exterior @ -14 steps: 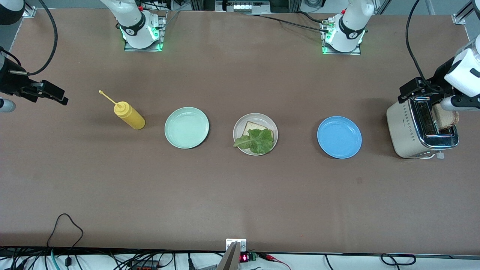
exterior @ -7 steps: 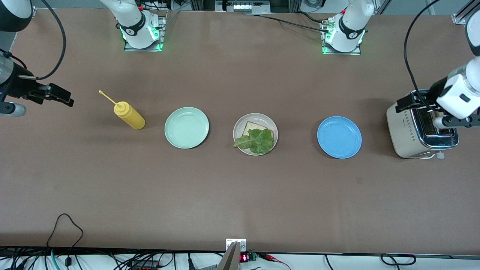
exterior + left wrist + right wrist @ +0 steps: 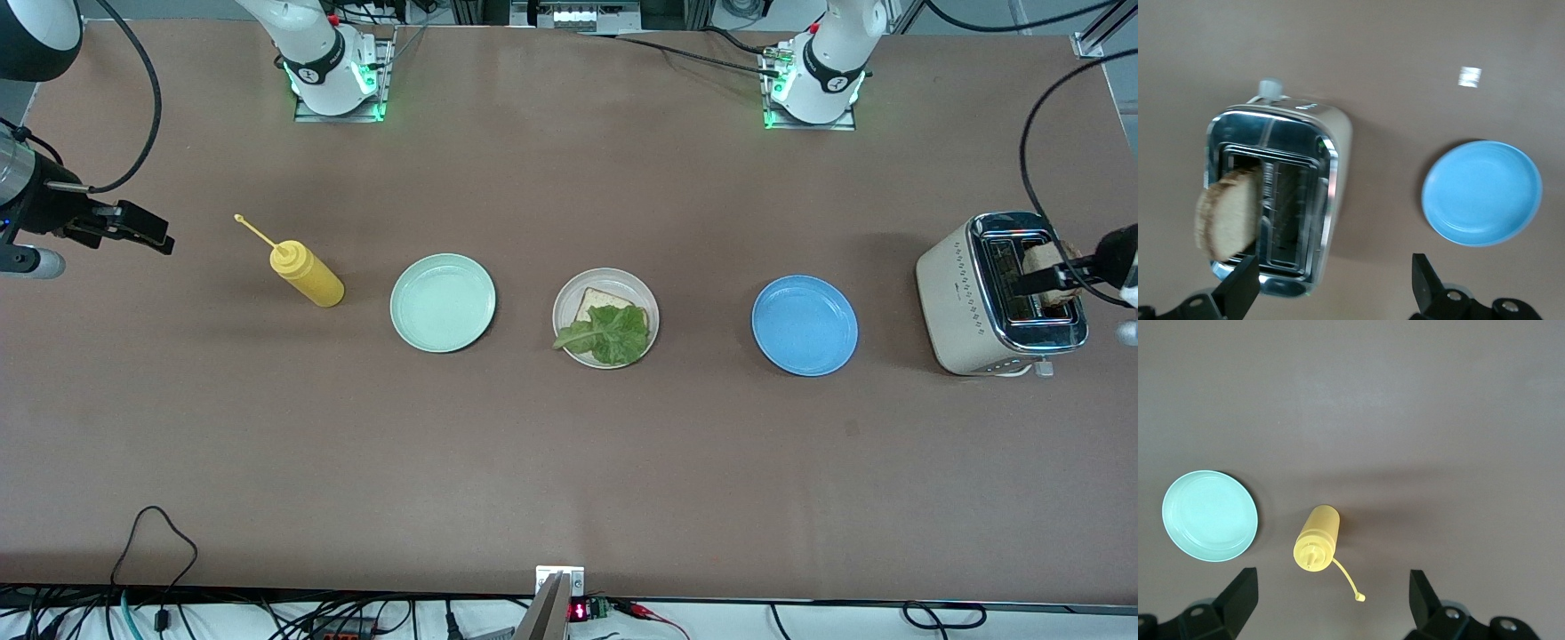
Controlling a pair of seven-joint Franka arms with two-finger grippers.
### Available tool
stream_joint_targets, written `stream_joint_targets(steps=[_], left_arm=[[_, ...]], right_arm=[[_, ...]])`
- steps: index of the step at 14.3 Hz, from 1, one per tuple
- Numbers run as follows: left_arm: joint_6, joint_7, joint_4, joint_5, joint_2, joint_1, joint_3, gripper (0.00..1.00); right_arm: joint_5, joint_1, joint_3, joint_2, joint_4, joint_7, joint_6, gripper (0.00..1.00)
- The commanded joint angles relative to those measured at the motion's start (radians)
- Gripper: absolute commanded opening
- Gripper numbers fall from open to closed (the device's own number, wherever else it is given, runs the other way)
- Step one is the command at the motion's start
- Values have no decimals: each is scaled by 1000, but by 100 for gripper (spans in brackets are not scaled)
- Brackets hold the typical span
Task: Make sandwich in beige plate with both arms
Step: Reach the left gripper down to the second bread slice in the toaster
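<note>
The beige plate (image 3: 569, 298) sits mid-table with one toast slice (image 3: 596, 300) in it and a ruffled lettuce leaf (image 3: 610, 334) lying on the slice. A second toast slice (image 3: 1049, 263) (image 3: 1225, 213) stands up out of the toaster (image 3: 965, 298) (image 3: 1335, 160) at the left arm's end. My left gripper (image 3: 1058, 279) (image 3: 1333, 277) hovers open over the toaster. One finger is beside the slice and nothing is between the fingers. My right gripper (image 3: 142, 233) (image 3: 1331, 587) hangs open and empty above the table, beside the mustard bottle at the right arm's end.
A yellow mustard bottle (image 3: 307, 276) (image 3: 1317, 537) stands upright with its cap tethered off. A mint-green plate (image 3: 442, 302) (image 3: 1210, 515) and a blue plate (image 3: 805, 324) (image 3: 1481, 192) flank the beige plate. Cables run along the table edge nearest the front camera.
The left arm has drawn back from over the toaster toward the table's end, uncovering the slice in the slot. The right gripper edged slightly toward the bottle, then held still.
</note>
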Motion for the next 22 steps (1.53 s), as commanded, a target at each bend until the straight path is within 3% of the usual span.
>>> stream_joint_targets(steps=[1, 11, 17, 20, 21, 22], left_arm=[[20, 66, 39, 17, 62, 47, -9, 100], [18, 272, 35, 18, 142, 189, -9, 100], [14, 333, 24, 9, 185, 211, -9, 100], [9, 323, 26, 7, 188, 212, -9, 62], [7, 326, 26, 6, 189, 214, -10, 43], [4, 329, 26, 6, 188, 214, -10, 36]], right_arm=[[-14, 9, -6, -3, 4, 5, -20, 100], [0, 12, -3, -17, 21, 14, -58, 100], [0, 13, 3, -20, 33, 14, -58, 100], [-1, 10, -2, -16, 33, 13, -45, 100], [-1, 10, -2, -14, 33, 13, -43, 100], [-1, 9, -2, -12, 33, 11, -40, 100]])
